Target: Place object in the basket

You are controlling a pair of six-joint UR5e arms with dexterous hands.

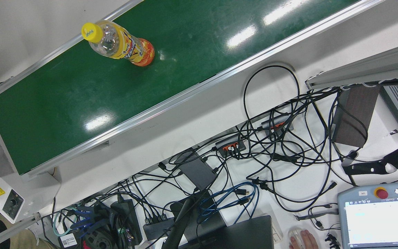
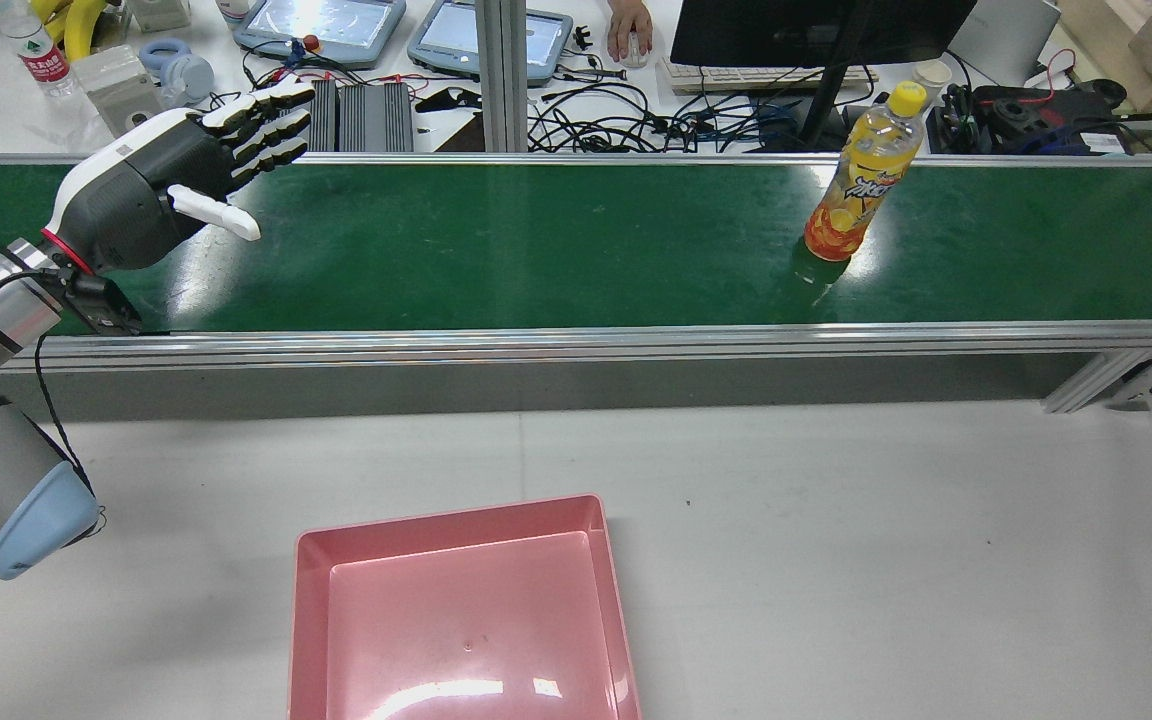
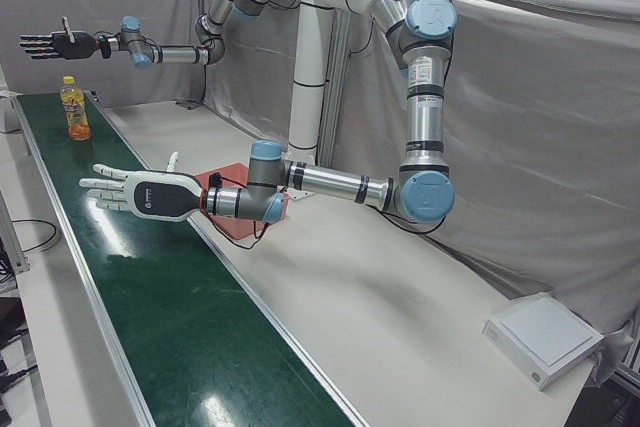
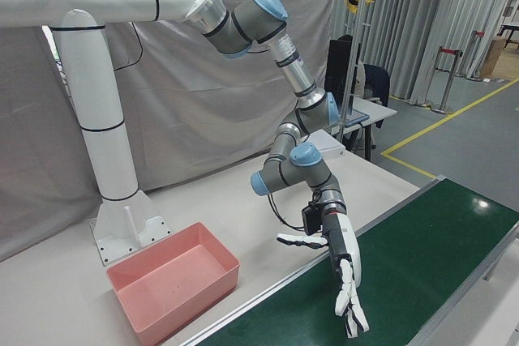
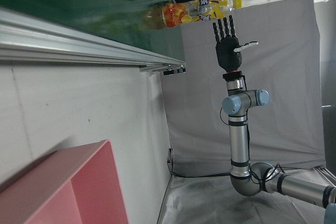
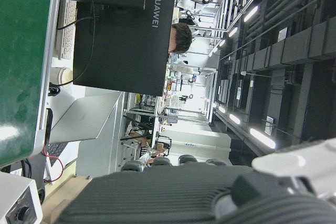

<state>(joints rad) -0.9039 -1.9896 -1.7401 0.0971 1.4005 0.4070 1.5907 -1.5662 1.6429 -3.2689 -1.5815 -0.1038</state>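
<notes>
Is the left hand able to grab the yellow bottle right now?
Probably not yet. The left hand is open over the belt's far end, while the bottle stands upright well away, with nothing between them.

Beyond the green conveyor belt [image 2: 556,245] we see a desk strewn with black cables [image 1: 282,145], two teach pendants [image 2: 321,25], a dark monitor [image 2: 816,30] and a keyboard [image 2: 766,75]; a person's hand [image 2: 629,22] rests on a mouse there, and grey curtains [image 3: 560,97] hang behind
</notes>
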